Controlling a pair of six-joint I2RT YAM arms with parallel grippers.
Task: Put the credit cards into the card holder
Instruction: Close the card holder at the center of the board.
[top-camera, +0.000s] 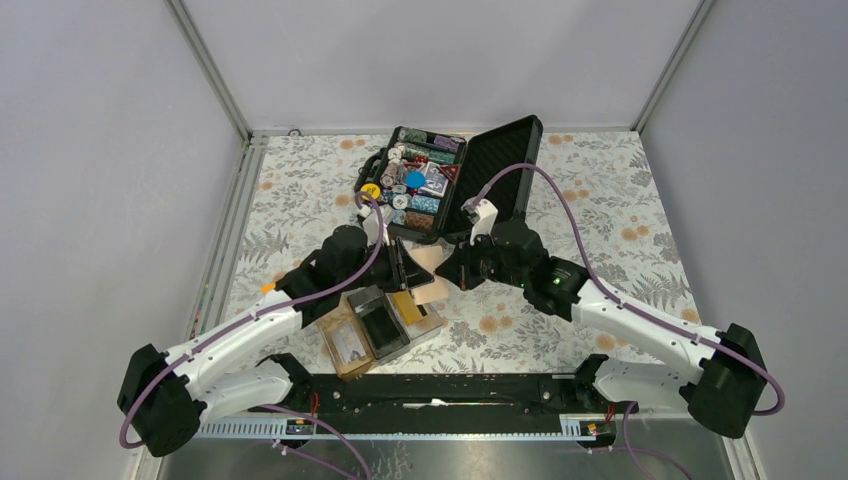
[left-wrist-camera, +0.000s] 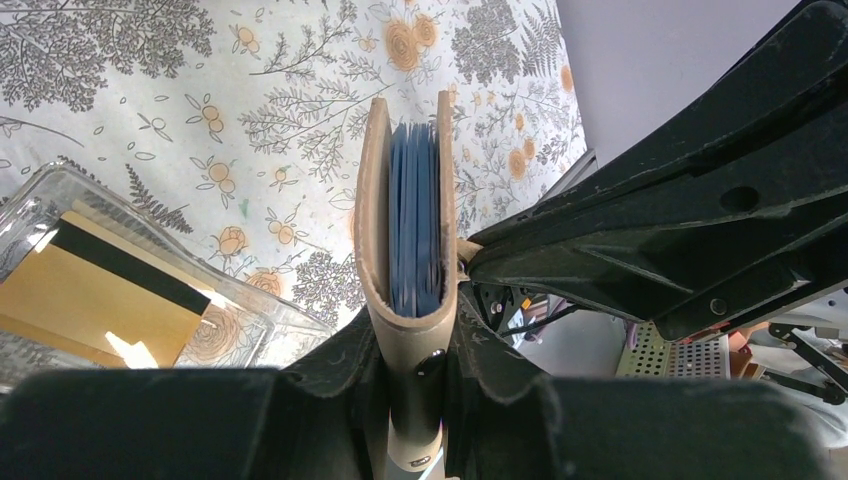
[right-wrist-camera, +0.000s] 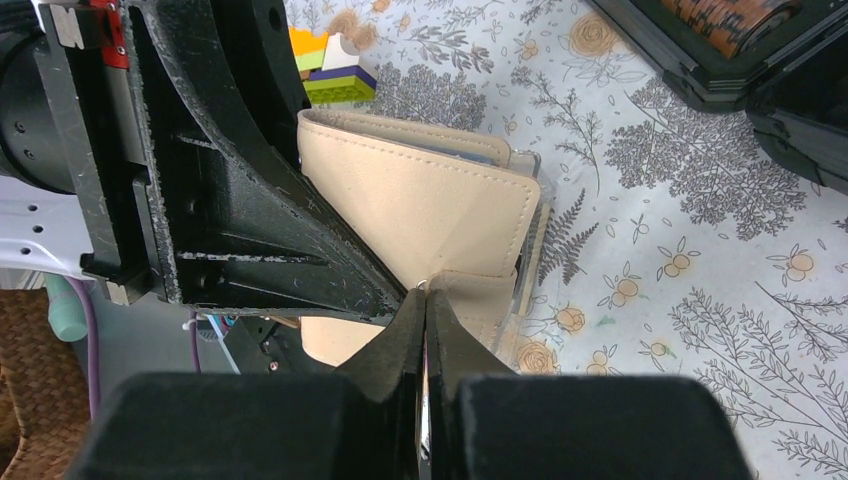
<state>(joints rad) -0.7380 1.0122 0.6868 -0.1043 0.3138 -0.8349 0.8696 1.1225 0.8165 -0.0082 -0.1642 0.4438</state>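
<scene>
Gold-orange credit card (left-wrist-camera: 90, 297) lies in the clear plastic tray just left of my left gripper (left-wrist-camera: 415, 358), which clamps a beige wallet (left-wrist-camera: 372, 200).

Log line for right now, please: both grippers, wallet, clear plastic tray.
left gripper: shut on beige wallet, blue cards inside | right gripper: shut, tips at wallet flap | clear plastic tray: gold credit card inside

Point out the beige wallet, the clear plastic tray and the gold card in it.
beige wallet (right-wrist-camera: 440, 200): right wrist view, stitched front face.
clear plastic tray: left wrist view, bare clear floor near its corner.
gold card (left-wrist-camera: 100, 300): left wrist view, gold face below the black stripe.
</scene>
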